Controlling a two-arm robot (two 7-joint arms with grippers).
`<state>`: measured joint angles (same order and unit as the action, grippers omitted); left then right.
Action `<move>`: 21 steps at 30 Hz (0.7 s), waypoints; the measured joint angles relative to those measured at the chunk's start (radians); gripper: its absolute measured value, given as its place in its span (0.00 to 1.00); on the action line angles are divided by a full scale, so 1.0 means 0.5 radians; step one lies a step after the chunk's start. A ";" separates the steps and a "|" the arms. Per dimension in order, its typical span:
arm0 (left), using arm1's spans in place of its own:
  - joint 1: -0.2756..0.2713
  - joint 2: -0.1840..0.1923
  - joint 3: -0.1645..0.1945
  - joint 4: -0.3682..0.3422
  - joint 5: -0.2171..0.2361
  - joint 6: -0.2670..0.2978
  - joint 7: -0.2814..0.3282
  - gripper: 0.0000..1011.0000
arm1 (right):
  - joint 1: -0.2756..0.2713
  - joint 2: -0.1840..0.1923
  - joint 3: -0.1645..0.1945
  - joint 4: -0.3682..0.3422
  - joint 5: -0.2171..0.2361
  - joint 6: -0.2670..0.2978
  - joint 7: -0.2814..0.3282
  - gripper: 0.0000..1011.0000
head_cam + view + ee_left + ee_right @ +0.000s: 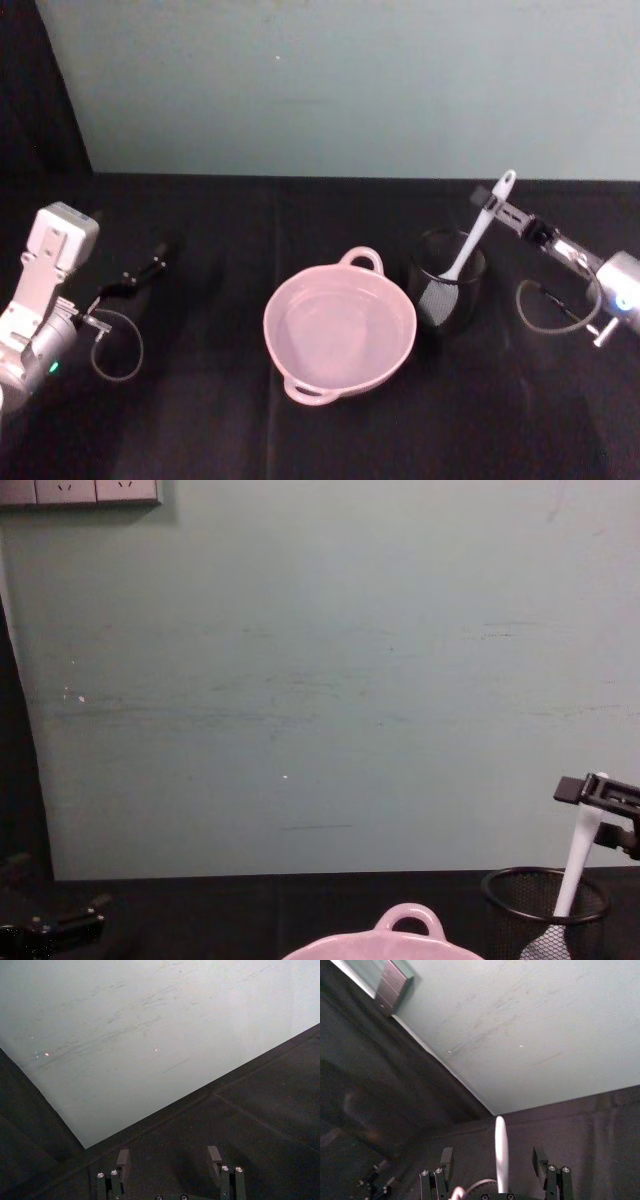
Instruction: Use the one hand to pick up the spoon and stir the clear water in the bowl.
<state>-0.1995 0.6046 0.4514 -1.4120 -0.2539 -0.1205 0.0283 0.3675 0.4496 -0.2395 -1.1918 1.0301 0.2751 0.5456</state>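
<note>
Spoon (478, 235) in cup (425, 290), water-filled bowl (272, 325), right pincer (495, 208) agape round handle (501, 1155), left pincer (168, 1156) agape

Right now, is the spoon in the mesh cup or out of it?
In: the spoon stands scoop-down inside the black mesh cup, handle leaning up between the open fingers of the right gripper.

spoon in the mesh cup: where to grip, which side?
Upper handle of the spoon, below the loop end, from the robot's right: its scoop sits inside the mesh cup, and the handle leans up and right, clear of the rim. The right gripper's open fingers flank it. Left gripper is parked at left.
</note>
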 joint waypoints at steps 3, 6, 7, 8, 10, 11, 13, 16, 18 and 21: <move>0.000 0.000 0.000 0.000 0.000 0.000 0.000 0.99 | 0.058 -0.016 -0.028 0.082 0.018 -0.015 0.079 0.99; 0.000 0.000 0.000 0.000 0.000 0.000 0.000 0.99 | 0.112 -0.033 -0.056 0.166 0.035 -0.032 0.146 0.99; 0.000 0.000 0.000 0.000 0.000 0.000 0.000 0.99 | 0.135 -0.042 -0.068 0.204 0.046 -0.037 0.170 0.99; 0.000 0.000 0.000 0.000 0.000 0.000 0.000 0.99 | 0.135 -0.042 -0.068 0.204 0.046 -0.037 0.170 0.99; 0.000 0.000 0.000 0.000 0.000 0.000 0.000 0.99 | 0.161 -0.052 -0.085 0.254 0.065 -0.049 0.207 0.99; 0.000 0.000 0.000 0.000 0.000 0.000 0.000 0.99 | 0.164 -0.054 -0.088 0.261 0.068 -0.051 0.212 0.99; 0.000 0.000 0.000 0.000 0.000 0.000 0.000 0.99 | 0.169 -0.055 -0.093 0.271 0.076 -0.057 0.216 0.99; 0.000 0.000 0.000 0.000 0.000 0.000 0.000 0.99 | 0.174 -0.054 -0.105 0.281 0.089 -0.067 0.217 0.96; 0.000 0.000 0.000 0.000 0.000 0.000 0.000 0.99 | 0.175 -0.051 -0.113 0.282 0.096 -0.075 0.214 0.91; 0.000 0.000 0.000 0.000 0.000 0.000 0.000 0.99 | 0.173 -0.040 -0.123 0.277 0.105 -0.085 0.208 0.83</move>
<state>-0.1995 0.6047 0.4514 -1.4119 -0.2539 -0.1205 0.0283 0.4540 0.4294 -0.3012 -1.0533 1.0825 0.2326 0.6495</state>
